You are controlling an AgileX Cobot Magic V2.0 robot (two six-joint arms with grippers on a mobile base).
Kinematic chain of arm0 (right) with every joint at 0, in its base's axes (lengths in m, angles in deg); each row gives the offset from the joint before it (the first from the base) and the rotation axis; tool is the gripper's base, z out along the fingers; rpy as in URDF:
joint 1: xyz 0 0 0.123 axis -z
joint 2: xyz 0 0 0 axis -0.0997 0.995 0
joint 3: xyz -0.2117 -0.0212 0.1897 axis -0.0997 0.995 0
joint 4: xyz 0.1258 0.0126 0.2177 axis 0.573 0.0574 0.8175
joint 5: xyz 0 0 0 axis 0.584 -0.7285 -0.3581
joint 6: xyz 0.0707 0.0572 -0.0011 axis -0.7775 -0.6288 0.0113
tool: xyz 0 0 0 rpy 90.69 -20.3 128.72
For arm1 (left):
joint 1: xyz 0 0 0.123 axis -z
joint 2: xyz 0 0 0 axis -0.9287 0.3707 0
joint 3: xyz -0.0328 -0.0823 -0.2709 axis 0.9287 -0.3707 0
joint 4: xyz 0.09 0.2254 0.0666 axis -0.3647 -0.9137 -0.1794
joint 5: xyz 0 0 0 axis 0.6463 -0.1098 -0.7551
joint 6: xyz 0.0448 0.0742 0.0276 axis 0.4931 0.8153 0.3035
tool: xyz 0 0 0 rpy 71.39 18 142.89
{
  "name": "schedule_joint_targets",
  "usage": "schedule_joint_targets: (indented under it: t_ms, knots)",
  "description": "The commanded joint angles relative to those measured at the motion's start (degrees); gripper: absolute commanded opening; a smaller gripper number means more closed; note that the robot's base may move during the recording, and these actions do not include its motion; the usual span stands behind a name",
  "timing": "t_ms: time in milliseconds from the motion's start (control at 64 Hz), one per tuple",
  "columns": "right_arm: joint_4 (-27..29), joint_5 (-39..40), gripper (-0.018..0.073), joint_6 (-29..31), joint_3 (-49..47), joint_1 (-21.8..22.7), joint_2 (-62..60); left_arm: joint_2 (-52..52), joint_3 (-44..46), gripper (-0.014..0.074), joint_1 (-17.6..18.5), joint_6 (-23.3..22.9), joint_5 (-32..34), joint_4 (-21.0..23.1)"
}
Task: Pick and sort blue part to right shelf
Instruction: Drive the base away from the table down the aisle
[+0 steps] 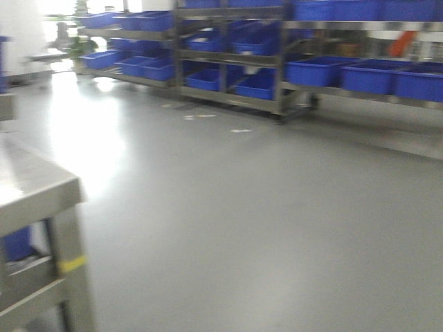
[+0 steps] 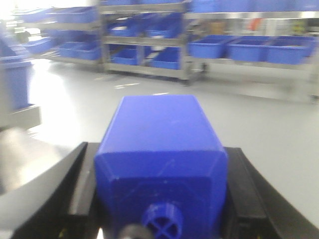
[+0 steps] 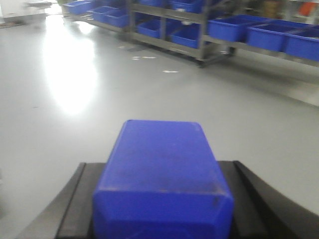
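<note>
Right claw [image 3: 159, 167]: clamped on the blue part [image 3: 162, 186], long axis pointing straight ahead (cap end hidden).
Left claw [image 2: 159, 149]: gripping the knobbed lookalike [image 2: 162, 164].
Shelf [image 1: 282, 69]: well ahead, slightly right.

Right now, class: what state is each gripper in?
Left gripper: shut on knobbed block.
Right gripper: shut on blue block, cap hidden.

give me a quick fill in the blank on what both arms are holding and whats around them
1. The left end effector is shut on a ___ block.
2. The right end effector holds a similar block; a round knob shows only in the ___ wrist view.
3. The tape on the metal table leg is ___.
Missing words: blue; left; yellow.
</note>
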State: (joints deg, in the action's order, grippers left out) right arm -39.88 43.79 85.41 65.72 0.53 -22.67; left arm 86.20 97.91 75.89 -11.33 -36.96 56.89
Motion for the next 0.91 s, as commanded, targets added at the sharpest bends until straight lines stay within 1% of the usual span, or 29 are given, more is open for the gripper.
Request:
schedule_joint_targets:
  t_ms: [0, 359, 531, 890]
  knots:
    - [-0.48, 5.04, 0.0414, 0.29, -1.70, 0.43, 0.40, 0.65, 1.56, 0.0333, -0.10, 0.18, 5.09, 0.67]
    - [-0.48, 4.98, 0.0414, 0.29, -1.70, 0.43, 0.40, 0.65, 1.56, 0.0333, -0.10, 0.18, 5.09, 0.67]
    - [-0.48, 4.93, 0.0414, 0.29, -1.70, 0.43, 0.40, 0.65, 1.56, 0.0333, 0.81, 0.18, 4.95, 0.51]
    - [-0.48, 4.93, 0.0414, 0.29, -1.70, 0.43, 0.40, 0.65, 1.56, 0.0333, 0.81, 0.18, 4.95, 0.51]
